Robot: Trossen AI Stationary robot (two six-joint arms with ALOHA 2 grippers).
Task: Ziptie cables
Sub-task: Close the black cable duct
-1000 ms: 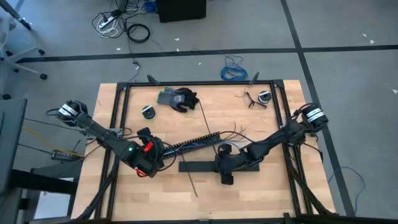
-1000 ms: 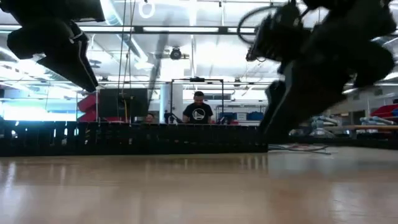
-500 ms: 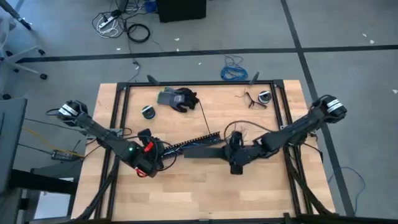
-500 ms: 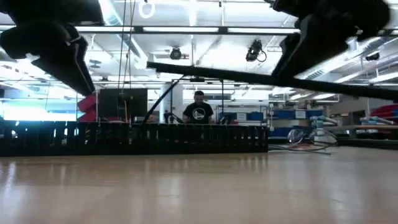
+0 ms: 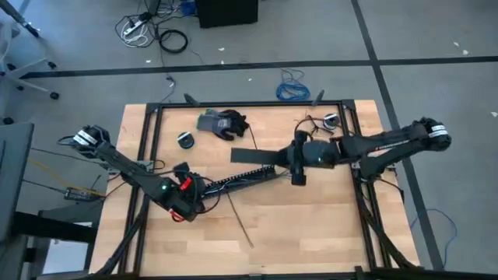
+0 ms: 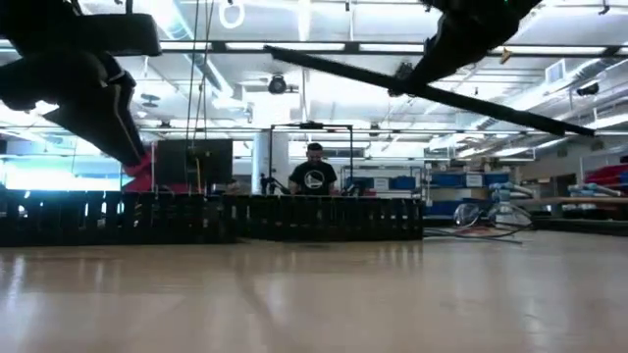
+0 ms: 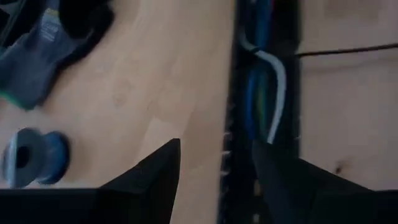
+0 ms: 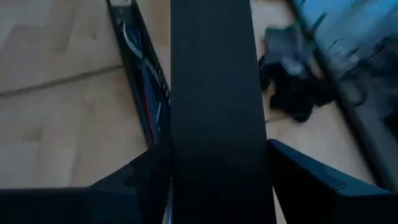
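Blue cables (image 7: 261,93) lie in the slotted duct (image 5: 241,180) between the left fingers (image 7: 149,180), spread open; right fingers (image 8: 134,180) clamp a flat bar (image 8: 214,106).

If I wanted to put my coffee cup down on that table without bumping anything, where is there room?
The near right part of the table, in front of the right gripper holding the flat black bar, is bare wood. The middle is crowded: slotted duct, left gripper, a ziptie. Glove and spools fill the far side.
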